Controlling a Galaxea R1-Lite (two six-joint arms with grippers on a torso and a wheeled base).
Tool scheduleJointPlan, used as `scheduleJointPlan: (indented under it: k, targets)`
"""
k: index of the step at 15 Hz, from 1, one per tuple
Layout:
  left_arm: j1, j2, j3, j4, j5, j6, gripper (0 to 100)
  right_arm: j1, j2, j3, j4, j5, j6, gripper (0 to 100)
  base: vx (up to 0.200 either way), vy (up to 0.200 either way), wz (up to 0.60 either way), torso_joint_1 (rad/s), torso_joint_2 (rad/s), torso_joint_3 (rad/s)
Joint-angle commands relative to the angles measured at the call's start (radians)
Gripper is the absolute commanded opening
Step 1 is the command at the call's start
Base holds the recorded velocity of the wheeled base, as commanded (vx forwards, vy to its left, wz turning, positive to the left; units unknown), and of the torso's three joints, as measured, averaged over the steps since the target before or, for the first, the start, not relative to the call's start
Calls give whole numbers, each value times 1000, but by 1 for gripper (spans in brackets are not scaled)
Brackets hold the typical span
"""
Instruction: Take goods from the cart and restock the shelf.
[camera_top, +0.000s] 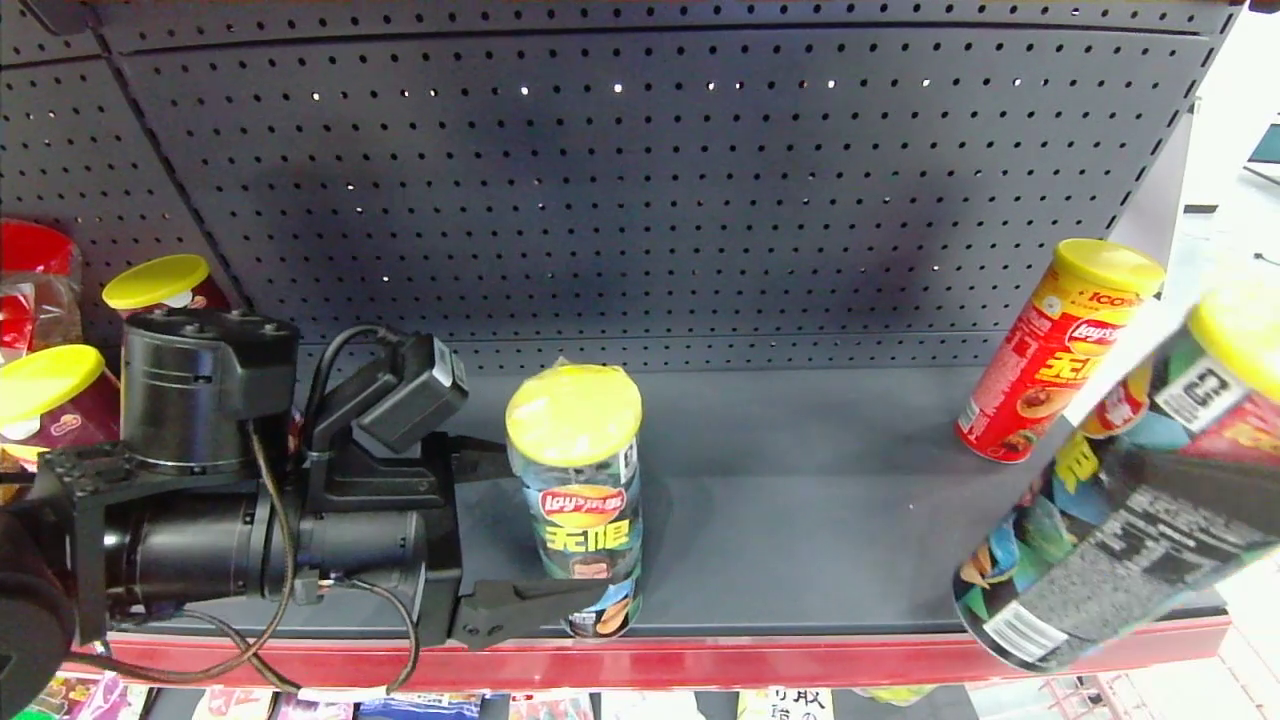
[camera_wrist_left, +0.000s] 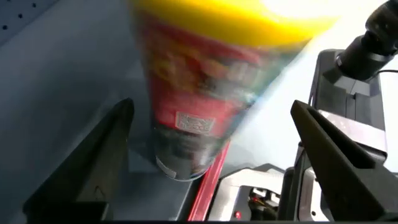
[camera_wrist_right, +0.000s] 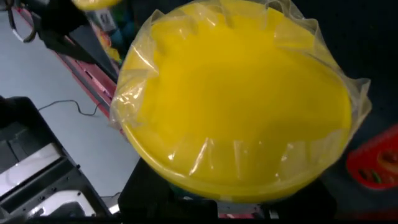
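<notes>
The blue can (camera_top: 580, 520) stands up near the front edge of the shelf (camera_top: 800, 520). The left gripper (camera_top: 550, 525) is wide open, with one finger on each side of the blue can, not touching it. The right gripper (camera_top: 1200, 495) grips a tilted can (camera_top: 1090, 540) at the shelf's right end, near a red can (camera_top: 1050, 350).

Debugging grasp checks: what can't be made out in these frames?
Head view: the tilted can is blurred and cut by the right edge.
Right wrist view: its lid blocks what lies beneath it.
Left wrist view: the green can's label is blurred.
</notes>
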Motion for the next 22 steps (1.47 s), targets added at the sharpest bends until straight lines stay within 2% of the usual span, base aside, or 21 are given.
scheduleJointPlan:
  k: [1,3,5,6,8,9,13,16,20,22]
  targets:
    - [1,-42,10,2,13,0,100,51,187,-79,-82,-1,2,0,0,0,0,0,0,0]
    - [0,-83,39,5,48,0,100,110,271,-131,-112,-4,2,0,0,0,0,0,0,0]
    - [3,-132,82,5,53,-4,100,126,357,-182,-132,-1,2,0,0,0,0,0,0,0]
    - [3,-157,100,5,53,-20,100,139,400,-207,-151,-1,4,0,0,0,0,0,0,0]
    - [14,-210,143,3,54,-70,100,159,489,-246,-201,-2,2,0,0,0,0,0,0,0]
    - [26,-230,165,2,53,-76,100,172,526,-263,-217,-2,4,0,0,0,0,0,0,0]
    - [47,-281,218,-1,54,-78,100,226,655,-337,-256,1,6,0,0,0,0,0,0,0]
    - [98,-342,267,0,54,-78,100,245,739,-383,-258,10,6,0,0,0,0,0,0,0]
    - [147,-445,336,6,54,-86,100,254,837,-411,-373,13,-2,0,0,0,0,0,0,0]
    - [149,-511,361,16,74,-135,100,264,879,-449,-373,31,-2,0,0,0,0,0,0,0]
